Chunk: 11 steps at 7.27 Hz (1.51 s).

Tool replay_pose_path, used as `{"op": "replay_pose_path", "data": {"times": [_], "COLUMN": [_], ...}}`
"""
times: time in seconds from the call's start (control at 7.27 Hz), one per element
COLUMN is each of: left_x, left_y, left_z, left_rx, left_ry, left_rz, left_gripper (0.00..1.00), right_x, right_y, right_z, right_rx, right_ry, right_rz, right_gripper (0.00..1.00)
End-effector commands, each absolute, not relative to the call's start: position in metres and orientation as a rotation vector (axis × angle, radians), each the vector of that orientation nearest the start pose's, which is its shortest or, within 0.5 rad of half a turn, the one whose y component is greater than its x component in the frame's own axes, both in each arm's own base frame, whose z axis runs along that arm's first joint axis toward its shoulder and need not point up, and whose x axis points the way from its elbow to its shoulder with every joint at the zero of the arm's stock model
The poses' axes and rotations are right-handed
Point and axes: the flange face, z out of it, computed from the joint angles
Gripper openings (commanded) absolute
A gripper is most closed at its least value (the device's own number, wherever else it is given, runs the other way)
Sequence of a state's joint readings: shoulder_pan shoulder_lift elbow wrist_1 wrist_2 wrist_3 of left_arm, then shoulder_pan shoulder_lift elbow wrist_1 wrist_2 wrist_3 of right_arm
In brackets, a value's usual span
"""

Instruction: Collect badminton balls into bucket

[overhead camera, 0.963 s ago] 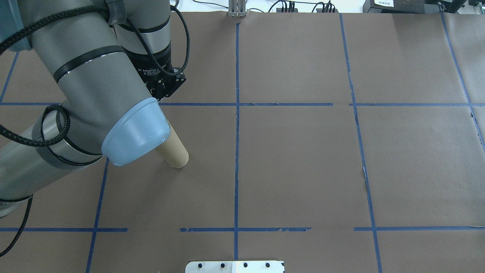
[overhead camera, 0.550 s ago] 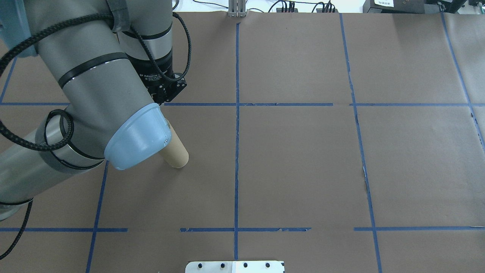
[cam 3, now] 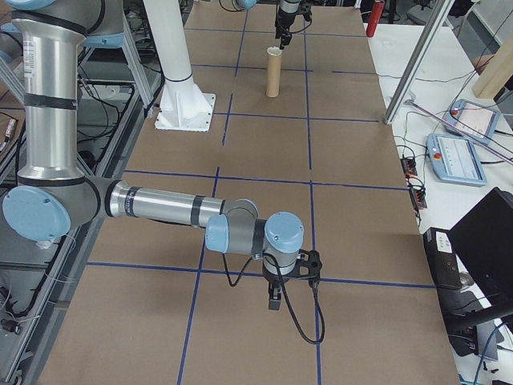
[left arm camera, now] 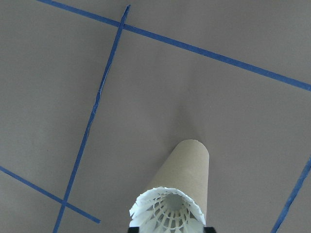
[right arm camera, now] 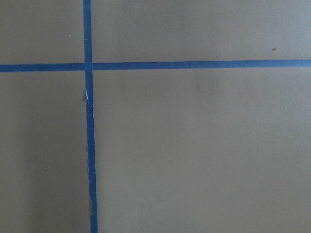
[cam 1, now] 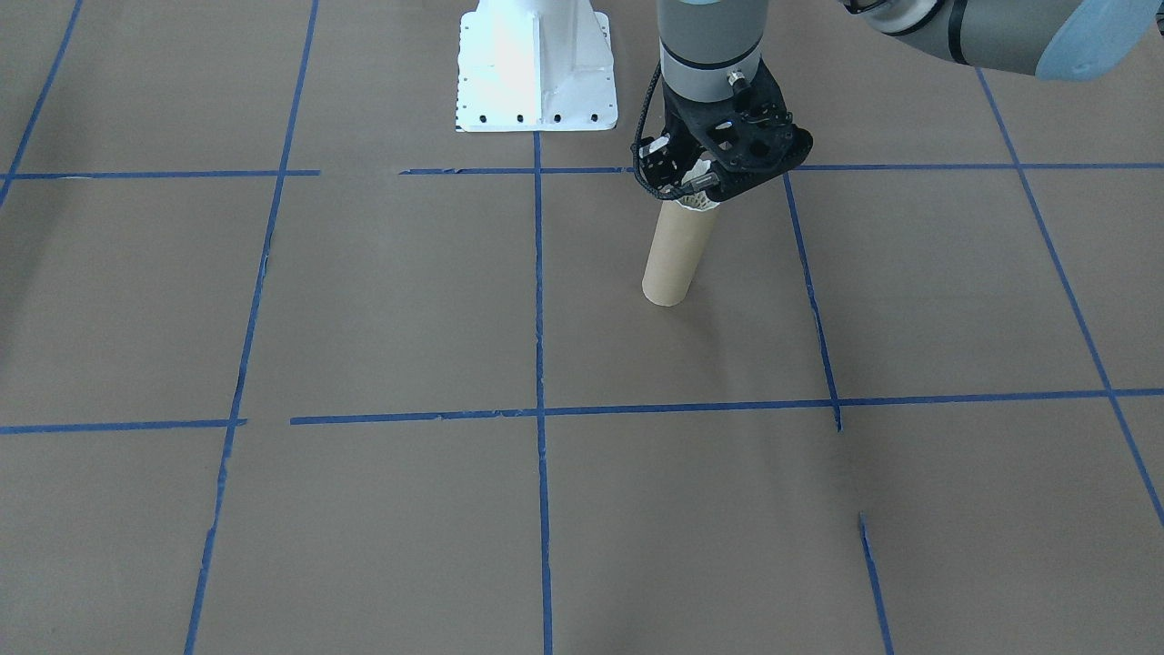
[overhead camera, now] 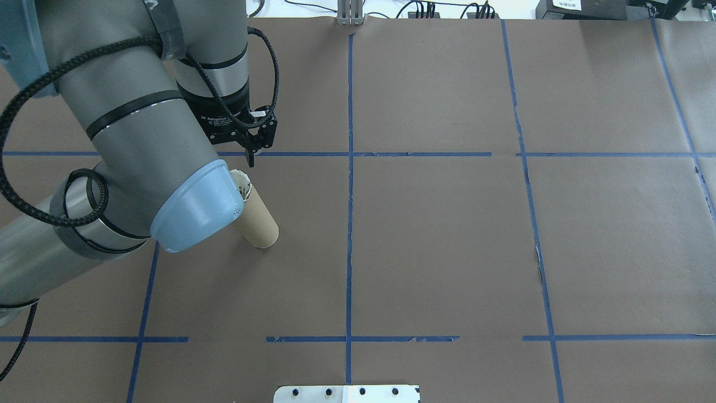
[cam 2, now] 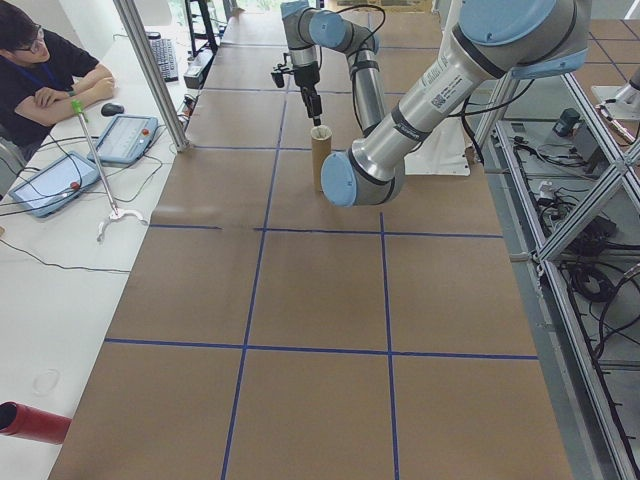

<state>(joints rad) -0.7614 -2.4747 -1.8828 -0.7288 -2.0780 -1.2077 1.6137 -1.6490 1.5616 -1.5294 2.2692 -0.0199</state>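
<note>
The bucket [cam 1: 675, 255] is a brown cardboard tube standing upright on the paper, left of centre in the overhead view [overhead camera: 260, 223]. A badminton ball [left arm camera: 167, 213] sits in its mouth, feather skirt up; the white feathers also show at the rim [overhead camera: 239, 180]. My left gripper [cam 1: 707, 186] hangs open just above the mouth. One finger [overhead camera: 250, 158] shows beside the feathers, the other is hidden behind my elbow. In the left wrist view the dark fingertips flank the round, unsquashed skirt. My right gripper [cam 3: 274, 295] points down at bare paper far from the tube; I cannot tell its state.
The white robot base [cam 1: 535, 68] stands behind the tube. Blue tape lines [overhead camera: 349, 168] grid the brown paper. A seated person [cam 2: 40, 70] and tablets [cam 2: 125, 138] are at the side bench beyond the table edge. A red cylinder [cam 2: 30, 422] lies there too.
My left wrist has shifted a little above the tube and one finger now shows. The white feathers at the tube's mouth have come into sight. The tube has not moved.
</note>
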Motion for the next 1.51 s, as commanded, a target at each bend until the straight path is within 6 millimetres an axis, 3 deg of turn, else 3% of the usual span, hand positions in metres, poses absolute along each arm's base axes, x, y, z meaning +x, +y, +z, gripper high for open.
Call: {"op": "replay_pose_path", "data": {"times": [0.0, 0.28, 0.41, 0.55, 0.96, 1.24, 1.38], "left_x": [0.356, 0.297, 0.272, 0.227, 0.101, 0.013, -0.021], "left_y": [-0.470, -0.505, -0.511, -0.534, -0.574, -0.590, -0.585], "left_z": [0.091, 0.084, 0.100, 0.116, 0.231, 0.340, 0.399], "left_rx": [-0.170, -0.053, -0.029, 0.039, 0.113, 0.095, 0.089], "left_ry": [0.646, 0.740, 0.759, 0.752, 0.680, 0.678, 0.729], "left_rz": [-0.278, -0.259, -0.189, -0.150, 0.084, 0.115, 0.132], "left_gripper": [1.00, 1.00, 1.00, 1.00, 1.00, 1.00, 1.00], "right_x": [0.089, 0.089, 0.089, 0.089, 0.089, 0.089, 0.089], "right_y": [-0.450, -0.450, -0.450, -0.449, -0.450, -0.450, -0.450], "right_z": [0.701, 0.701, 0.701, 0.702, 0.701, 0.701, 0.701], "right_rx": [-0.022, -0.022, -0.022, -0.024, -0.022, -0.022, -0.022], "right_ry": [-0.699, -0.699, -0.699, -0.699, -0.700, -0.699, -0.699], "right_rz": [0.038, 0.038, 0.038, 0.039, 0.038, 0.038, 0.038], "right_gripper": [1.00, 1.00, 1.00, 1.00, 1.00, 1.00, 1.00]}}
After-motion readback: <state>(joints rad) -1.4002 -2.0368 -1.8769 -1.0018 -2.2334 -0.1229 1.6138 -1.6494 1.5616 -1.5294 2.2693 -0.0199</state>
